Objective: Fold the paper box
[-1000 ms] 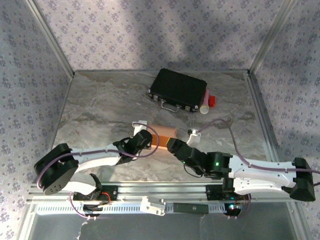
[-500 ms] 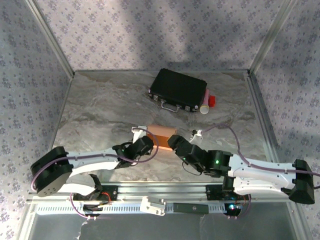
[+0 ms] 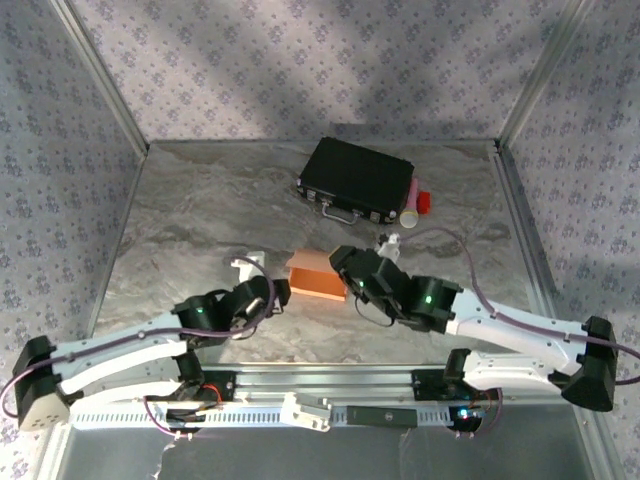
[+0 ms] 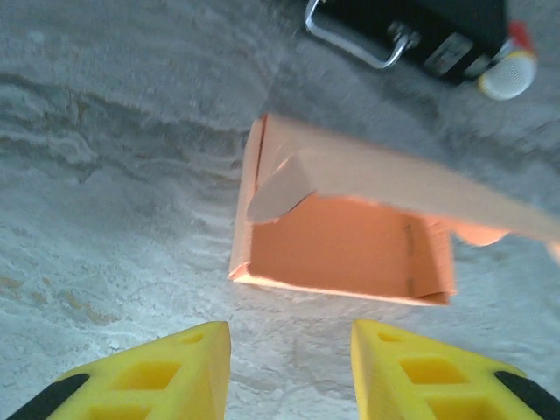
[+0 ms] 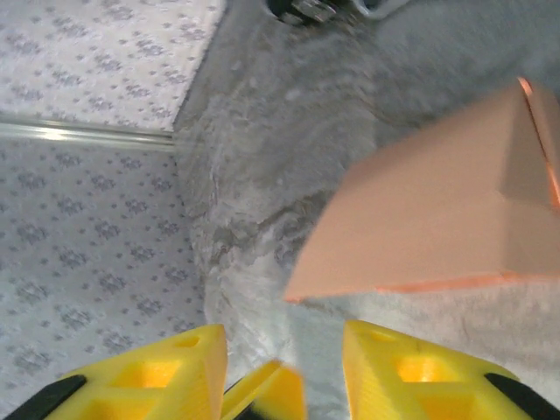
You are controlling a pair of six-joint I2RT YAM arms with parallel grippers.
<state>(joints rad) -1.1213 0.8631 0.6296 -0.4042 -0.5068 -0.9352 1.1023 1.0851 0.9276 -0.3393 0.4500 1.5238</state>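
The paper box (image 3: pixel 318 277) is salmon-pink and lies at the table's middle, partly formed. In the left wrist view the paper box (image 4: pixel 350 245) has its open side facing me, with one flap bent inward at its upper left. My left gripper (image 3: pixel 277 289) sits just left of it; the left gripper (image 4: pixel 290 367) stands open a short way before the box, over bare table. My right gripper (image 3: pixel 340 268) is at the box's right end. Seen from the right wrist, the right gripper (image 5: pixel 284 367) is open below a corner of the paper box (image 5: pixel 437 219), apart from it.
A black hard case (image 3: pixel 357 180) with a metal handle lies at the back, with a pink toy microphone with a white head and a separate red object at its right end. Patterned walls close the table on three sides. A blurred yellow tip (image 5: pixel 262 394) shows between my right fingers.
My left gripper has opened and drawn back to the left and nearer, off the box. My right gripper has moved farther up along the box's right end. The box has shifted slightly left.
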